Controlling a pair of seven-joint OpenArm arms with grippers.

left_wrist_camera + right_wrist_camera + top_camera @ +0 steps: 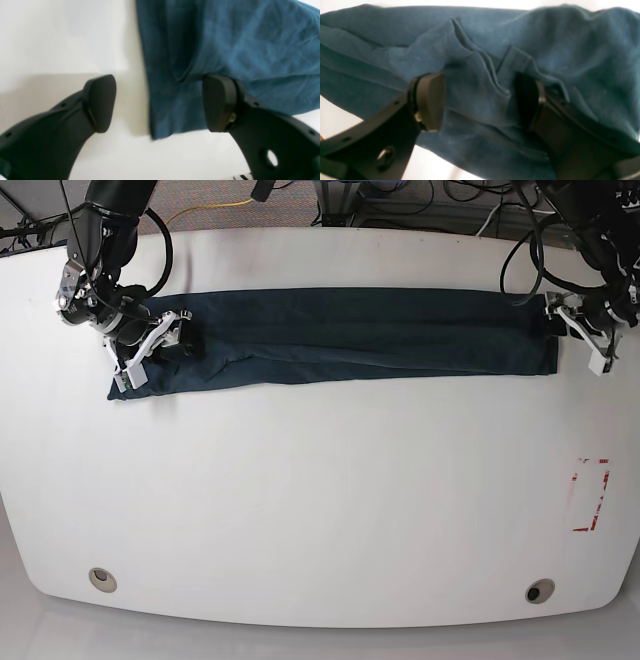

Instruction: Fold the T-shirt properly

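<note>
The dark teal T-shirt (350, 335) lies folded into a long narrow strip across the far half of the white table (320, 500). My right gripper (150, 348) is at the strip's left end. In the right wrist view it (480, 100) is open, with its fingers well above the cloth, on either side of a bunched ridge of the T-shirt (382, 50). My left gripper (585, 335) is at the strip's right end. In the left wrist view it (160, 103) is open and straddles the edge of the T-shirt (250, 45), with one finger (220, 102) over the cloth and the other finger (100, 102) over bare table.
A red marked rectangle (590, 495) is on the table at the right. Two round holes (101, 579) (540, 591) sit near the front edge. Cables (400, 210) run behind the far edge.
</note>
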